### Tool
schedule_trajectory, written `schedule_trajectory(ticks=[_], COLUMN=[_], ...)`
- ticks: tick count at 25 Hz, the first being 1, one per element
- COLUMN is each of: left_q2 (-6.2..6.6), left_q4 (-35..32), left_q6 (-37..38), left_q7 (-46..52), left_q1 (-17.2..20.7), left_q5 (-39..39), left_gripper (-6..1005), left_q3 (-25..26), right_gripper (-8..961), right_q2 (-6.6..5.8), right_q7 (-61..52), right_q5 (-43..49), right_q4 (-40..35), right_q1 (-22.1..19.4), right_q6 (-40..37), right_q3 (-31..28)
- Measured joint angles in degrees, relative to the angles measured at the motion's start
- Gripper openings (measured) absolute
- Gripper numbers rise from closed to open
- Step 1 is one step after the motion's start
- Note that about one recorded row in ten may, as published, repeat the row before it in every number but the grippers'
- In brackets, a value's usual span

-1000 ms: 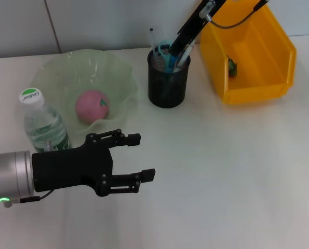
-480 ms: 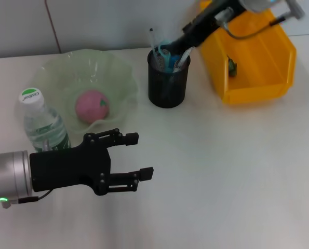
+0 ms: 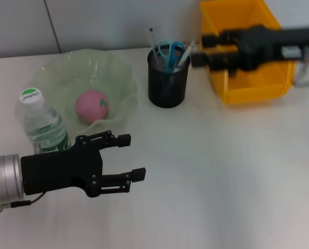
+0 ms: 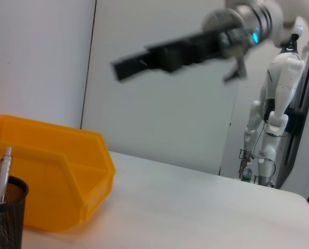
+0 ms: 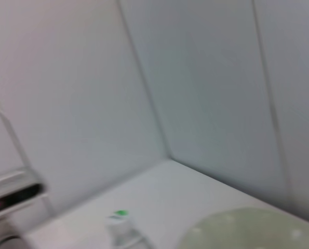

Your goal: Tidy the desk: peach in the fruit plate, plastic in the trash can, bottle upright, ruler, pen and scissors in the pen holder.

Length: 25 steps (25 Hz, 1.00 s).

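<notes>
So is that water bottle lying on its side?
No, the water bottle stands upright with its green cap on top, beside the green bowl holding the peach.

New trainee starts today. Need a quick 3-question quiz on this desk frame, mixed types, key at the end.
1. True or false: the peach lies in the fruit plate.
2. The bottle is: A) lying flat B) upright C) in the yellow bin.
3. Which gripper is beside the pen holder, over the bin?

Key: 1 true. 2 B. 3 the right gripper; the left gripper hangs open near the bottle.
</notes>
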<state>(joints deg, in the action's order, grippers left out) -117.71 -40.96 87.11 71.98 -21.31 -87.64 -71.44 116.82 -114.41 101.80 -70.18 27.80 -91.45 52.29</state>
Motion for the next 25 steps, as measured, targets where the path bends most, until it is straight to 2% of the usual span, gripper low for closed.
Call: schedule_trajectory(ticks=[1, 3, 4, 5, 6, 8, 9, 10, 11, 14, 19, 25], left_q2=[0.11, 0.12, 0.16, 0.16, 0.25, 0.33, 0.33, 0.59, 0.72, 0.96, 0.96, 0.92], left_q4=[0.0, 0.0, 0.1, 0.1, 0.1, 0.3, 0.3, 0.7, 1.2, 2.4, 3.1, 3.2], left_q6=[0.2, 0.6, 1.5, 1.5, 2.2, 2.3, 2.3, 2.6, 2.7, 2.8, 2.8, 2.7], left_q7=[0.0, 0.0, 0.0, 0.0, 0.0, 0.0, 0.0, 0.0, -0.1, -0.4, -1.1, -1.3], left_q1=[0.1, 0.1, 0.2, 0.2, 0.3, 0.4, 0.4, 0.4, 0.4, 0.2, -0.4, -0.5], left_q5=[0.1, 0.1, 0.0, 0.0, 0.0, 0.0, 0.0, -0.1, -0.1, 0.0, -0.1, -0.1], left_gripper=[833, 833, 833, 833, 833, 833, 833, 833, 833, 833, 833, 833], left_q3=[0.1, 0.6, 1.3, 1.3, 1.6, 1.6, 1.6, 1.6, 1.6, 1.6, 2.0, 2.5], right_gripper=[651, 701, 725, 750, 775, 800, 800, 801, 801, 801, 800, 798], right_q2=[0.01, 0.19, 0.27, 0.27, 0.14, -0.45, -1.21, -1.21, -1.81, -2.01, -1.37, -1.35], right_q7=[5.5, 8.9, 15.2, 15.2, 18.1, 24.2, 28.6, 28.6, 32.7, 37.1, 40.5, 43.6], right_q5=[-2.3, -2.6, -2.6, -2.6, -2.5, -2.4, -1.9, -1.9, -1.5, -1.3, 1.1, 1.5], right_q4=[4.2, 7.0, 13.5, 13.5, 16.9, 24.0, 29.4, 29.4, 33.8, 37.1, 37.4, 37.5], right_q1=[-1.9, -2.8, -3.8, -3.8, -4.0, -4.2, -4.2, -4.2, -4.0, -3.8, -3.4, -3.3], right_q6=[-3.1, -4.2, -5.3, -5.3, -5.6, -6.0, -5.8, -5.8, -5.2, -3.7, -2.8, -2.9], right_q3=[-1.4, -2.2, -3.0, -3.0, -3.1, -3.2, -3.2, -3.2, -3.2, -2.8, -2.6, -2.4])
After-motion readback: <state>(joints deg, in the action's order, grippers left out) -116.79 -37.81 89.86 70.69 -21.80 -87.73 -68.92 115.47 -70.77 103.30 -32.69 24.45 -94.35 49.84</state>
